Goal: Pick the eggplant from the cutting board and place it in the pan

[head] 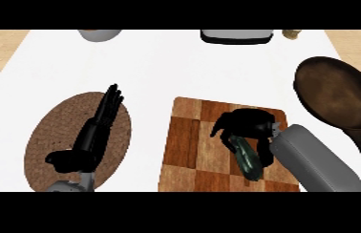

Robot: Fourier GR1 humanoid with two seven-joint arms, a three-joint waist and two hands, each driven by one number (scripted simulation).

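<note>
A dark green eggplant (248, 159) lies on the checkered wooden cutting board (190, 151), pointing toward the board's near edge. My right hand (247, 123) sits over the eggplant's far end with its fingers curled round it. The eggplant's lower half sticks out below the hand. The brown pan (330, 91) lies at the right edge of the counter, right of the board and apart from it. My left hand (99, 127) rests open with straight fingers over a round woven mat (56, 132) at the left.
At the counter's far edge stand a grey bowl (99, 34), a dark-rimmed white appliance (236, 36) and a small brown object (294, 34). White countertop shows between the mat and the board.
</note>
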